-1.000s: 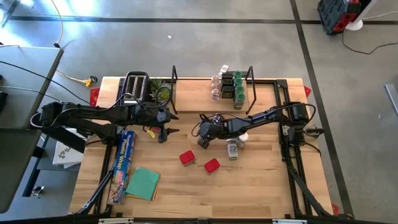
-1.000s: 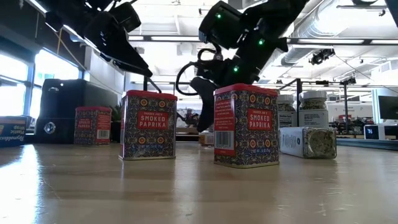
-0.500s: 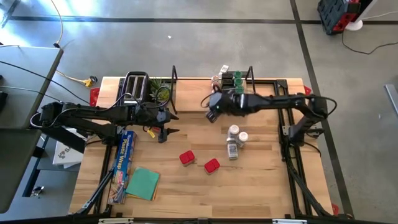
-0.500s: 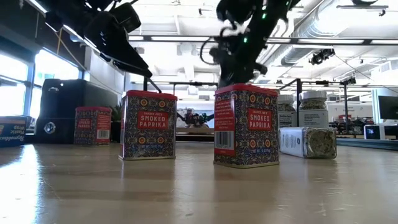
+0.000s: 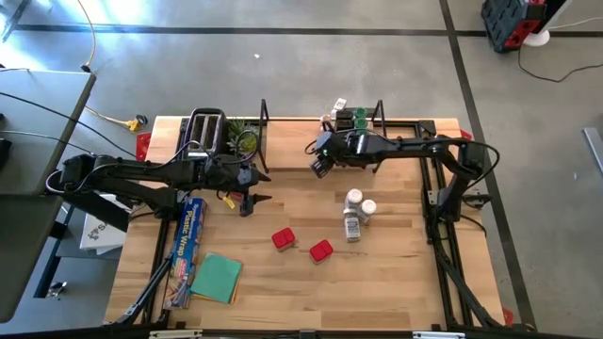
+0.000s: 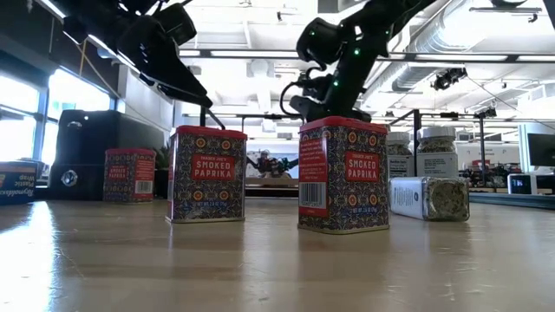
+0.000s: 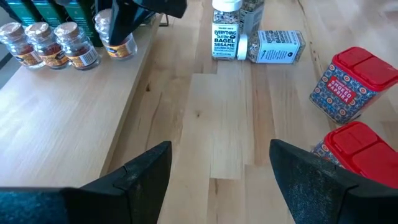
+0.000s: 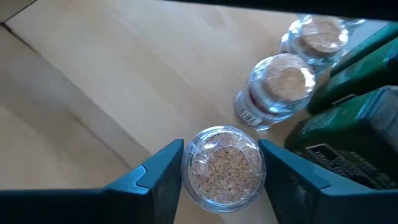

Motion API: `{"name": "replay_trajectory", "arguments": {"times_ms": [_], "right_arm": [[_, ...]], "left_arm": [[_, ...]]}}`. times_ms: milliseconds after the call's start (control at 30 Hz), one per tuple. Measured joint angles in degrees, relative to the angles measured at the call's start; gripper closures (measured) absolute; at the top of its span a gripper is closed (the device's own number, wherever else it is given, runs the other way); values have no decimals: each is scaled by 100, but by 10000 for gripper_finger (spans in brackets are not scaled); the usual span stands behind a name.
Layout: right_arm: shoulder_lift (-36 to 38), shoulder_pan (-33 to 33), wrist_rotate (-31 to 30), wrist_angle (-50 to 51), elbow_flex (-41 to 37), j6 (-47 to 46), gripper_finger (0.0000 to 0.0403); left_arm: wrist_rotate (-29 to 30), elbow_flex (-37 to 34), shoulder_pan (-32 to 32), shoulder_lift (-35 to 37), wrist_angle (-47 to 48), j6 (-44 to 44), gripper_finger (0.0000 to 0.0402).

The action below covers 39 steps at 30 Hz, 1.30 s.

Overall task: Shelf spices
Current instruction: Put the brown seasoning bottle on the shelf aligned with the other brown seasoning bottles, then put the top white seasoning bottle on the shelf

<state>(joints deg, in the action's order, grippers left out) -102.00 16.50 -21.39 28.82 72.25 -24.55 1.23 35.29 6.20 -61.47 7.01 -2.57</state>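
The shelf [image 5: 300, 137] stands at the table's far edge, with green-lidded jars [image 5: 361, 132] and small cork-topped jars [image 8: 283, 87] on its board. My right gripper [image 5: 319, 164] reaches over the board's front edge and is opening around a small clear jar [image 8: 221, 163]. In the left wrist view this jar [image 7: 118, 45] stands upright beside three like jars [image 7: 46, 43]. Two red tins [image 5: 283, 238] [image 5: 320, 250] and white-lidded jars [image 5: 354, 200] stand mid-table. My left gripper [image 5: 252, 198] hovers open, left of centre. My right gripper is letting go of the small clear jar at its round sides just below the cork top [image 8: 186, 165], one finger [image 8: 158, 180] on each side. The fingers come from above, pointing down. The jar is upright over the shelf board [image 8: 112, 81]; whether its base rests on the board I cannot tell.
A black toaster [image 5: 207, 132] stands left of the shelf. A long blue plastic-wrap box [image 5: 188, 235] and a teal cloth [image 5: 217, 278] lie near the left edge. One white-lidded jar [image 5: 352, 227] lies on its side. Bare wood shows between the tins and the shelf.
My right gripper has risen from the middle of the table and swung toward the far edge, to the shelf's front, then settled there with the small jar between its fingers. The tins and the white-lidded jars have stayed put.
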Motion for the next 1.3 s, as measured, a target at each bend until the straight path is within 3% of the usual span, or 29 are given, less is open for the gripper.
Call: {"name": "replay_trajectory", "arguments": {"times_ms": [700, 867, 1000, 1067, 1300], "right_arm": [[204, 112, -120, -81, 285, 518, 198], [475, -269, -306, 62, 621, 875, 198], [752, -1010, -455, -70, 654, 1438, 197], [780, -1458, -244, -110, 646, 1807, 197], [687, -2646, 1646, -115, 634, 2009, 197]], "left_arm": [[9, 7, 0, 0, -7, 2, 135], [9, 7, 0, 0, -1, 51, 135], [21, 7, -134, 0, 24, 62, 135], [127, 7, -285, 0, 24, 158, 135], [689, 9, -1120, 170, 383, 947, 135]]}}
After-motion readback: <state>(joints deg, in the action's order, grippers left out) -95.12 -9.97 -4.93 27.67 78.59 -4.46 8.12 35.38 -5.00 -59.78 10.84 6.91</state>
